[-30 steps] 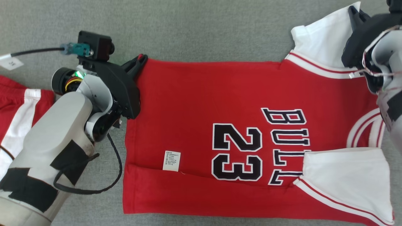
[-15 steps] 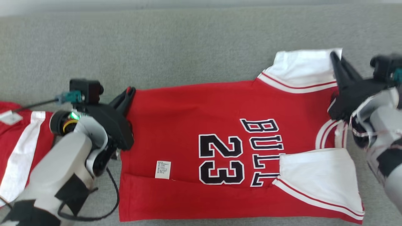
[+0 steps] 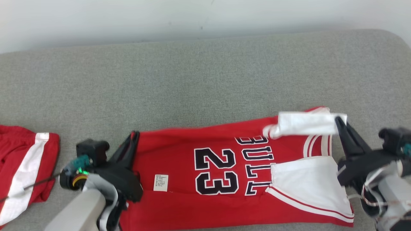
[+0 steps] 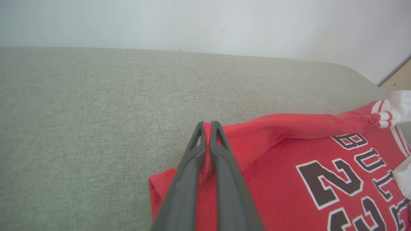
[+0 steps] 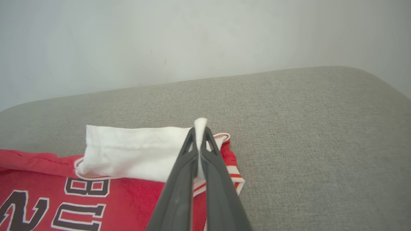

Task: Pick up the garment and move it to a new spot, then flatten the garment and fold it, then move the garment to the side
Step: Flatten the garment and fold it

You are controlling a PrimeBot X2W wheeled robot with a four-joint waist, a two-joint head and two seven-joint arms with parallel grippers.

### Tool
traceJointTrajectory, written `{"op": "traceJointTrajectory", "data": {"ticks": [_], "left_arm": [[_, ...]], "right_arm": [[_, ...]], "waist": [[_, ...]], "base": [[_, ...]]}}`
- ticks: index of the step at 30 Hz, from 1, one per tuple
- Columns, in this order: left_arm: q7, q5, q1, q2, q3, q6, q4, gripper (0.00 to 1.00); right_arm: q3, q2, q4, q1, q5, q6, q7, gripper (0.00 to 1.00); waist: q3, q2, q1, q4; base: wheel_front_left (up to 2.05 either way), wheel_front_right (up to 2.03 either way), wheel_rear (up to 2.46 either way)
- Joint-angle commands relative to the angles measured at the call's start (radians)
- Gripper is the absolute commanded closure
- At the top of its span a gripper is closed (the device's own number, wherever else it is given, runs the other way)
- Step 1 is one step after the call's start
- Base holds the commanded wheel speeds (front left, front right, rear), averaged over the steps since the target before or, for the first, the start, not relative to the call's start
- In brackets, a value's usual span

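Left end effector [image 3: 134,137]: 2 dark fingers pressed together, clamped on the red hem corner of the garment [image 3: 179,154] at its far left; in the left wrist view a sliver of red cloth shows between the fingertips. Right end effector [image 3: 339,121]: 2 dark fingers likewise closed, pinching the edge of the far white sleeve [image 3: 303,123]; in the right wrist view a tab of white cloth stands up past the tips. Garment: red jersey with white sleeves and red-and-white striped trim. It lies lengthwise across the near part of the table [image 3: 205,80], hem toward the robot's left and collar end toward its right, with the number 23 [image 3: 216,171] and black block lettering facing up. Its far edge runs between the 2 end effectors as a raised, rolled ridge, and the far sleeve is held up by the right end effector. The near white sleeve [image 3: 305,184] lies flat over the chest. A small white label [image 3: 161,183] sits on the red cloth near the hem, just above a lengthwise crease. Table: grey fabric-covered, with a rounded far right corner. A second red-and-white garment [image 3: 19,160] lies at the left edge, apart from the jersey. A pale wall [image 3: 128,19] stands behind.
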Motion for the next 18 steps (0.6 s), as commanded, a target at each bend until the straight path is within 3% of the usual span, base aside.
{"op": "traceJointTrajectory", "data": {"ticks": [1,10,16,17,18], "left_arm": [[-0.008,0.009,0.017,0.007,0.001,0.008,-0.009,1.00],[-0.028,0.060,0.165,0.000,0.066,0.069,-0.123,1.00],[-0.026,0.133,0.254,-0.025,0.153,0.077,-0.193,1.00],[-0.027,0.146,0.262,-0.031,0.163,0.077,-0.197,0.78],[-0.027,0.164,0.272,-0.035,0.172,0.075,-0.201,0.13]], "right_arm": [[-0.010,0.001,-0.010,0.022,-0.012,-0.002,-0.005,1.00],[-0.152,0.045,-0.161,0.254,-0.108,-0.003,-0.006,1.00],[-0.241,0.092,-0.220,0.372,-0.159,-0.003,0.029,1.00],[-0.254,0.097,-0.226,0.385,-0.168,-0.002,0.036,1.00],[-0.265,0.104,-0.233,0.397,-0.176,-0.003,0.042,0.52]], "waist": [[-0.009,0.0001,0.0002,0.001],[-0.033,0.0001,0.0002,0.017],[-0.050,0.0001,0.0002,0.023],[-0.053,0.0001,0.0002,0.023],[-0.056,0.0001,0.0002,0.023]], "base": [[0.00,0.00,0.00],[0.00,0.00,0.00],[0.00,0.00,0.00],[0.00,0.00,0.00],[0.00,0.00,0.00]]}}
